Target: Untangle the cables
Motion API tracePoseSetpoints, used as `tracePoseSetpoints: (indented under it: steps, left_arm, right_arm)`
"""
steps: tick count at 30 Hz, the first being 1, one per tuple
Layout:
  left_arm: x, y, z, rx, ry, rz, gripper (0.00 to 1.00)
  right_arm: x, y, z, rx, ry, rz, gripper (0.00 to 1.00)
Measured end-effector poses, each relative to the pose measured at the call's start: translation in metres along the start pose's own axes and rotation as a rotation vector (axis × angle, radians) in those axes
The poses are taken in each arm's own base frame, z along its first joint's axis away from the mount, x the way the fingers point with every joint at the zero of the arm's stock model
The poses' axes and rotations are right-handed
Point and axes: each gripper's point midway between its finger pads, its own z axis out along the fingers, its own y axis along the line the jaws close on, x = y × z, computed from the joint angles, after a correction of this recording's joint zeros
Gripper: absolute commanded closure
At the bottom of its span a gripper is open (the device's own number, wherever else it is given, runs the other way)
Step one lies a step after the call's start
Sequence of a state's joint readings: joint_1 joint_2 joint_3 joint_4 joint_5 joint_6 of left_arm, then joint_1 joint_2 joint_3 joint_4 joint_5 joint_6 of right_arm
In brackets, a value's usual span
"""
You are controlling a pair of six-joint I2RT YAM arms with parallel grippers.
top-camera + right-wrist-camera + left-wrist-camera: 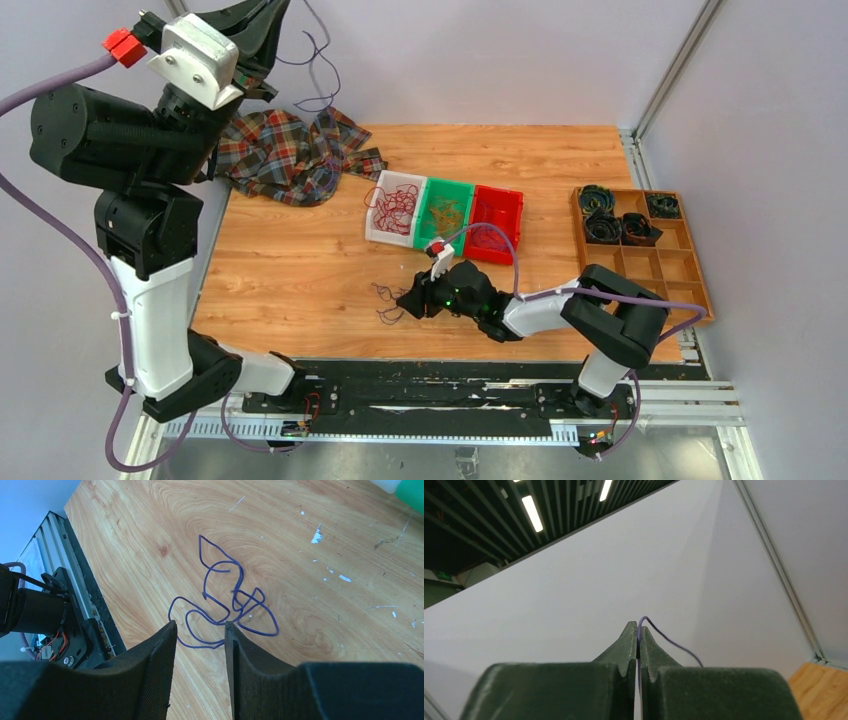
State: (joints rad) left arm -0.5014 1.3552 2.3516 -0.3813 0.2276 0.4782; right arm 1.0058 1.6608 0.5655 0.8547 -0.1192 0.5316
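Observation:
My left gripper (262,28) is raised high at the back left, shut on a thin purple cable (322,62) that dangles above the cloth. In the left wrist view the jaws (639,630) pinch this cable (670,641), which curls out to the right. My right gripper (408,298) is low over the table, open, just right of a loose purple cable (385,302) lying flat. In the right wrist view that cable (220,595) lies in loops just ahead of the open fingertips (200,625), not held.
A white bin (380,232) with red cables, a green bin (431,241) with orange cables and a red bin (517,200) stand mid-table. A plaid cloth (285,150) lies at the back left. A wooden compartment tray (690,265) with black coils sits right.

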Motion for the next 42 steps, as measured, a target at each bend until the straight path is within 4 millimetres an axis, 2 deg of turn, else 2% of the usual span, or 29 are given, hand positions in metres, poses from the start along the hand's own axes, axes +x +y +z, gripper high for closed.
tracePoseSetpoints:
  steps: [3,5,8,10,14,18,20,25,28,32,36,42]
  left_arm:
    - [-0.001,-0.001,-0.001,0.004,-0.006,-0.011,1.00]
    - [0.007,-0.010,-0.002,0.028,0.010,-0.032,1.00]
    - [0.025,-0.026,-0.004,0.076,0.048,-0.070,1.00]
    - [0.040,-0.039,-0.004,0.110,0.079,-0.099,1.00]
    - [0.079,-0.073,-0.006,0.207,0.167,-0.159,1.00]
    - [0.120,-0.119,-0.018,0.333,0.266,-0.206,1.00]
    - [0.142,-0.150,-0.029,0.409,0.322,-0.235,1.00]
    - [0.176,-0.210,-0.048,0.541,0.405,-0.294,1.00]
    - [0.189,-0.240,-0.057,0.604,0.443,-0.321,1.00]
    - [0.198,-0.268,-0.053,0.655,0.453,-0.338,1.00]
    - [0.216,-0.292,-0.037,0.669,0.456,-0.349,1.00]
    - [0.265,-0.328,-0.006,0.675,0.508,-0.348,1.00]
  right_arm:
    - [-0.001,0.001,-0.001,-0.001,0.001,-0.001,0.58]
    - [-0.007,0.005,-0.005,-0.009,-0.008,-0.007,0.54]
    - [-0.028,0.017,-0.017,-0.027,-0.049,-0.027,0.38]
    - [-0.050,0.026,-0.032,-0.030,-0.097,-0.049,0.29]
    - [-0.088,0.037,-0.057,-0.015,-0.190,-0.078,0.28]
    - [-0.109,0.036,-0.073,0.035,-0.255,-0.081,0.30]
    - [-0.116,0.030,-0.079,0.076,-0.280,-0.077,0.32]
    - [-0.138,0.012,-0.101,0.184,-0.356,-0.072,0.33]
    - [-0.148,-0.009,-0.120,0.297,-0.393,-0.077,0.33]
    - [-0.161,-0.045,-0.154,0.442,-0.447,-0.063,0.33]
    - [-0.153,-0.075,-0.189,0.565,-0.476,-0.043,0.33]
    - [-0.119,-0.105,-0.222,0.696,-0.495,-0.026,0.36]
